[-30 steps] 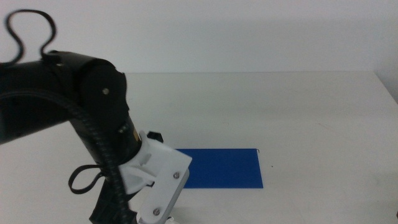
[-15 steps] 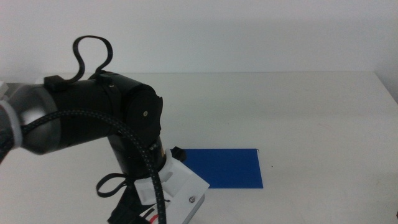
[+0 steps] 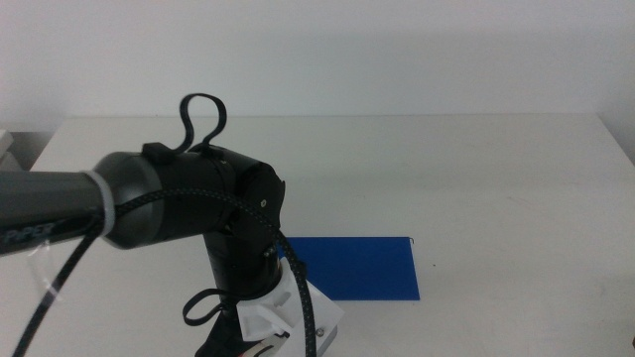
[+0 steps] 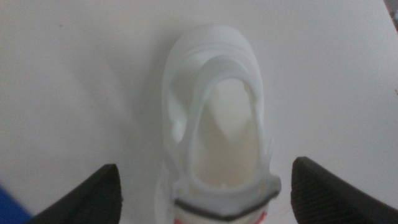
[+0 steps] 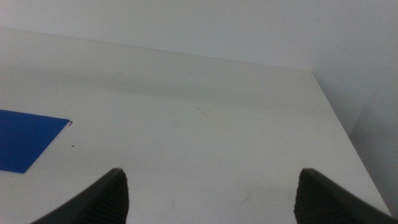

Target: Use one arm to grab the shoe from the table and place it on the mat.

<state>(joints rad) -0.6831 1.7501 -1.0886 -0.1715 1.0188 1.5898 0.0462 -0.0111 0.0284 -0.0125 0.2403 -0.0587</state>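
The left arm (image 3: pixel 189 213) reaches in from the left and points down over the table (image 3: pixel 476 178), just left of the mat (image 3: pixel 362 268). Its white gripper part (image 3: pixel 293 317) sits at the picture's bottom edge. In the left wrist view the left gripper (image 4: pixel 205 171) is open, with one dark jaw on each side of the white shoe (image 4: pixel 214 124), which lies on the table below it. The jaws do not touch it. The arm hides the shoe in the middle view. The right gripper (image 5: pixel 211 177) is open and empty over bare table; the mat (image 5: pixel 25 140) shows beyond it.
The back wall runs along the table's far edge (image 3: pixel 397 116). The table's right edge (image 5: pixel 339 118) shows in the right wrist view. A blue corner of the mat (image 4: pixel 6 208) lies close to the shoe.
The left arm has swung to the right and its wrist has sunk lower, toward the picture's bottom edge beside the mat. The mat has not moved.
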